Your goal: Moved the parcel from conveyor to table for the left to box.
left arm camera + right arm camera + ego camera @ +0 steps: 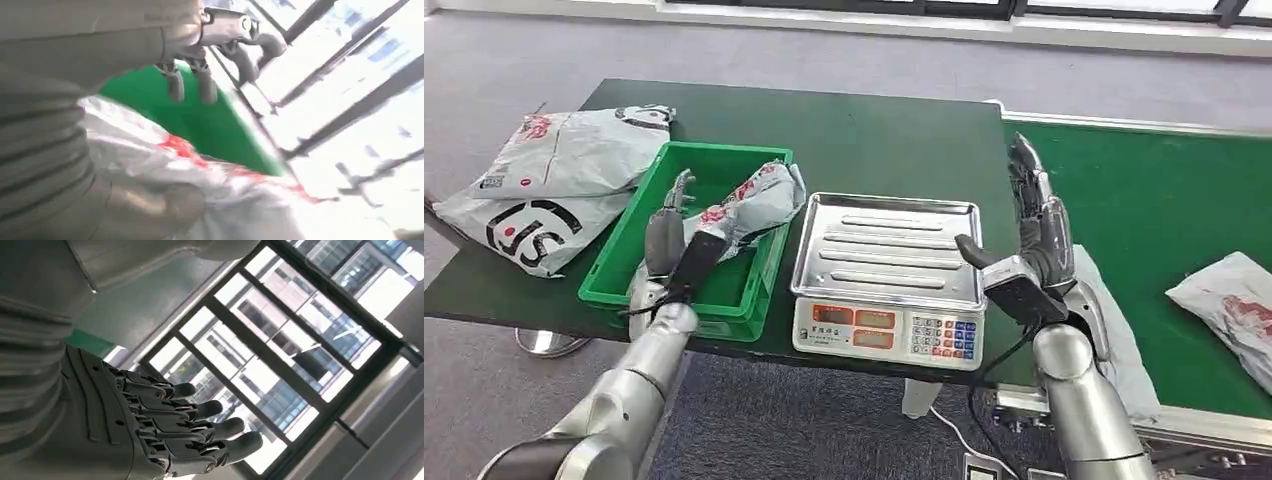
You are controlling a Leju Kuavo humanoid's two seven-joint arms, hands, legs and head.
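Observation:
A grey parcel with red print (754, 203) lies tilted in the green crate (629, 245), leaning on the crate's right wall. My left hand (670, 236) is inside the crate just left of the parcel, fingers spread and lifted off it. In the left wrist view the parcel (220, 185) lies against the thumb (150, 205), while the fingers (200, 82) hang apart above the green crate floor (200, 120). My right hand (1034, 225) stands open and upright over the table's right edge, beside the scale. Its straight fingers (200, 430) hold nothing.
A silver-trayed weighing scale (886, 275) sits between the hands. Two large grey parcels (549, 180) lie at the table's left end. On the green conveyor (1154, 210) to the right lie one parcel (1229, 300) and another (1124, 350) under my right arm.

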